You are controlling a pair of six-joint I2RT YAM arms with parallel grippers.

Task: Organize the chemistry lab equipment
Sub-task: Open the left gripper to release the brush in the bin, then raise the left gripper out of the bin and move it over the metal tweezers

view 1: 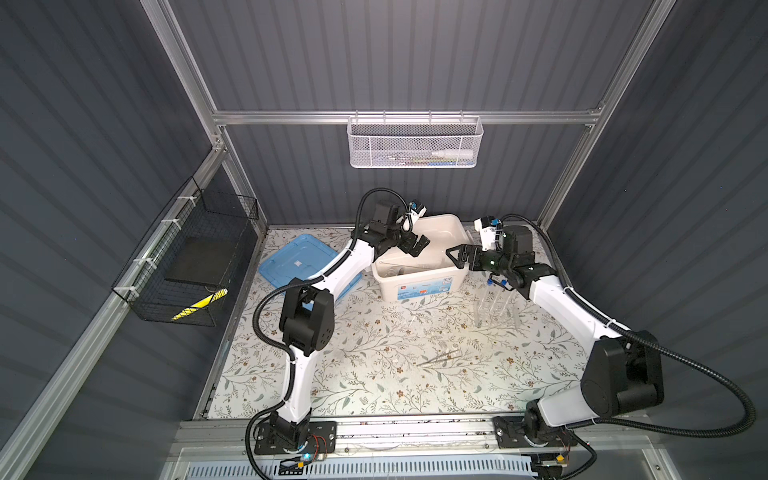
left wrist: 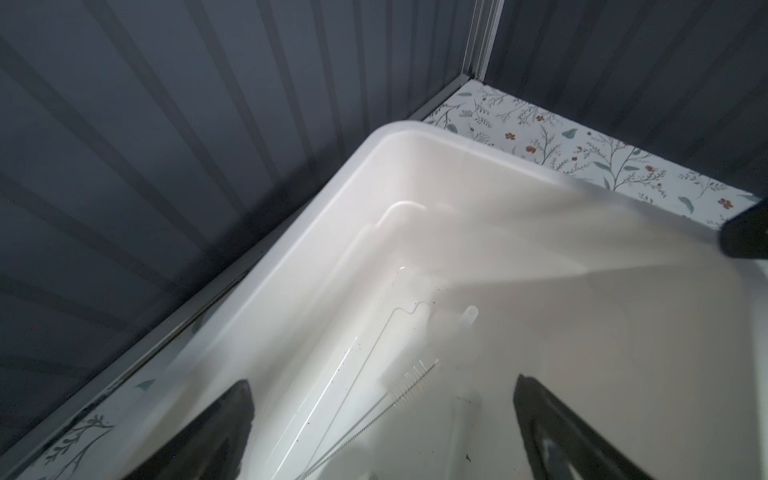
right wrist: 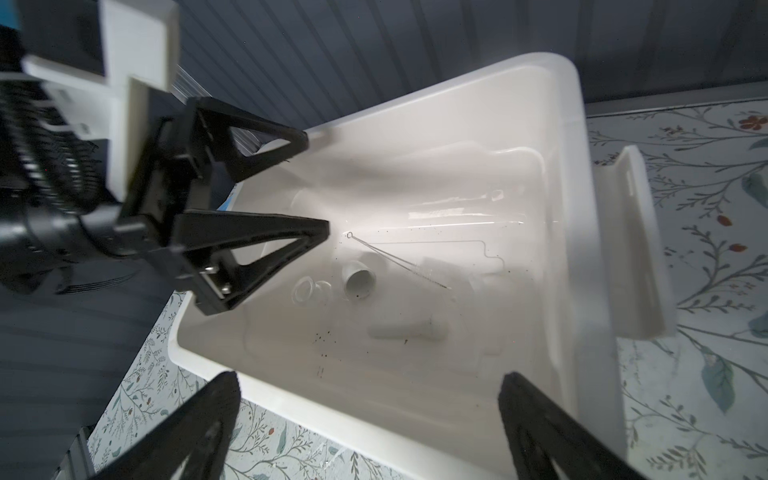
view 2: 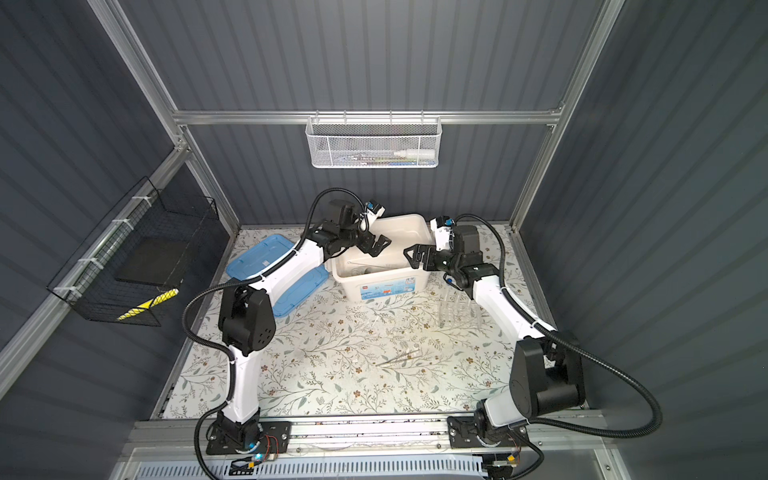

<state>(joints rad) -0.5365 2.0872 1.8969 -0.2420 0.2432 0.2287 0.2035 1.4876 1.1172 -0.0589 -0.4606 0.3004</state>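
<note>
– In the box (view 1: 415,286) at the back of the desk (view 1: 374,382), what shows?
– A small white mortar (right wrist: 358,283) lying on its side, a white pestle (right wrist: 405,331) near it, a clear dish (right wrist: 305,289) that is hard to make out, and a thin wire brush (right wrist: 399,259).
– And outside the box?
– A clear rack (view 1: 494,313) stands right of the box. It holds upright blue-capped tubes (view 1: 490,291), partly hidden by the right arm. Thin metal tweezers (view 1: 440,357) lie mid-desk, well apart.
– The tools?
– The left tool (right wrist: 318,182) and right tool (view 1: 454,258) hover over the box, both with jaws spread wide, holding nothing.
– The setting?
– The desk has a pale floral cover. A blue lid (view 1: 297,257) lies flat left of the box. The walls (view 1: 415,62) are grey and ribbed. A white mesh basket (view 1: 415,143) hangs on the back rail and a black wire basket (view 1: 187,266) at left.
</note>
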